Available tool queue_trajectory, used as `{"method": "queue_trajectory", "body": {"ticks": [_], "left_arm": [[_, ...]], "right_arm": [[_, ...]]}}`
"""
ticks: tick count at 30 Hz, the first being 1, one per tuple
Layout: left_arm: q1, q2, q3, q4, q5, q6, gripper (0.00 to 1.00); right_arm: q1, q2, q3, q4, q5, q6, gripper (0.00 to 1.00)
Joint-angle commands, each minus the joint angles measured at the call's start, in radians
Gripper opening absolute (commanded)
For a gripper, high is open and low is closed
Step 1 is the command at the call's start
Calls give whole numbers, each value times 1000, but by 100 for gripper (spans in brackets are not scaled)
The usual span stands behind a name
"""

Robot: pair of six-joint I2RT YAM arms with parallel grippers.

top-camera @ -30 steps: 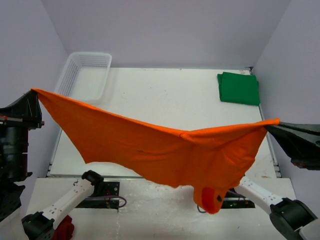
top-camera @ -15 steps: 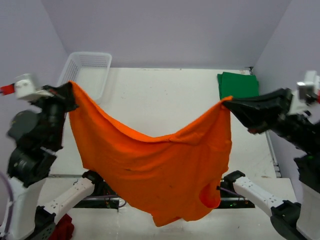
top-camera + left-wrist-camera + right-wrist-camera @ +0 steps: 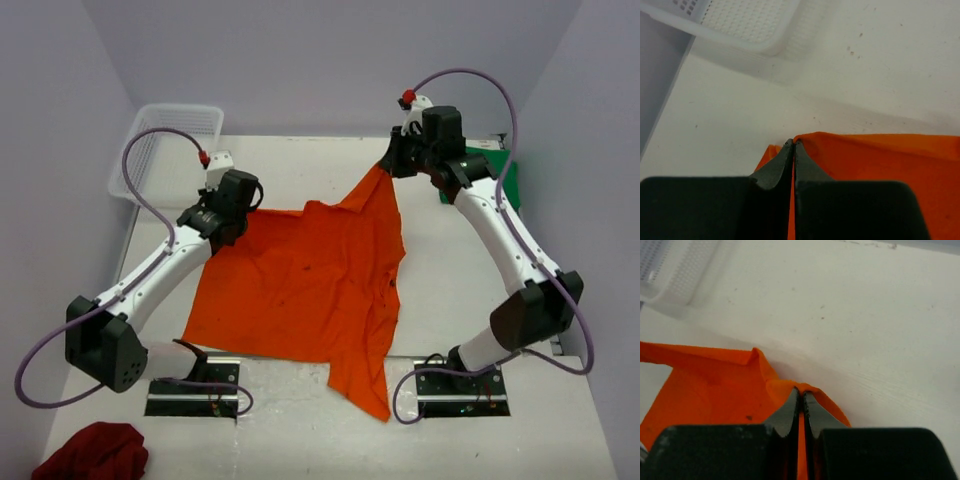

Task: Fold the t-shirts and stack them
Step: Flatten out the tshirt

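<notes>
The orange t-shirt (image 3: 310, 285) is spread over the white table, its lower end hanging past the near edge. My left gripper (image 3: 243, 212) is shut on its far left corner (image 3: 805, 142), well above the table. My right gripper (image 3: 390, 165) is shut on the far right corner (image 3: 790, 387), which rises in a peak. The green t-shirt (image 3: 510, 180) lies folded at the far right, mostly hidden behind my right arm.
A white mesh basket (image 3: 170, 150) stands at the far left corner, also seen in the left wrist view (image 3: 740, 20). A dark red cloth (image 3: 95, 455) lies at the near left, in front of the arm bases. Purple walls close in the table.
Both arms have swung from high at the sides down and in toward the middle of the table, lowering the orange t-shirt. It hung stretched in the air before.
</notes>
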Motion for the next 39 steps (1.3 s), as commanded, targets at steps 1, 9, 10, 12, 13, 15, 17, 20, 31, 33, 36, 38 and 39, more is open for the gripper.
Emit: {"method": "queue_trajectory", "body": {"ticks": [1,9,10,12,13,15,17,20,31,33,36,38,39], "left_arm": [[12,81,26,72,-123,-61,0],[36,265,72,152,-110,-41,0],[39,276,78,152,-114,-42,0],[53,304,91,159,-117,-42,0],[56,308,94,162,-128,-45,0],[67,315,95,167,-142,-53,0],[73,313,91,187,-162,-53,0],[84,296,77,225,-185,-47,0],[135,339,105,289,-162,-10,0],[142,376,118,302,-137,4,0],[142,452,184,287,-126,17,0],[142,501,233,280,-131,27,0],[144,514,243,290,-139,37,0]], "right_arm": [[-37,98,77,61,104,-13,0],[-97,328,235,12,109,-59,0],[-103,357,248,12,112,-64,0],[-106,386,285,12,124,-73,0],[-110,417,300,12,137,-78,0],[-115,451,355,0,163,-90,0],[-121,503,430,-17,186,-104,0],[-124,528,488,-13,197,-124,0],[-147,670,811,-96,301,-226,0],[-153,684,823,-96,284,-227,0],[-161,726,849,-97,266,-231,0],[-161,750,852,-96,246,-234,0],[-161,758,854,-93,244,-234,0]]}}
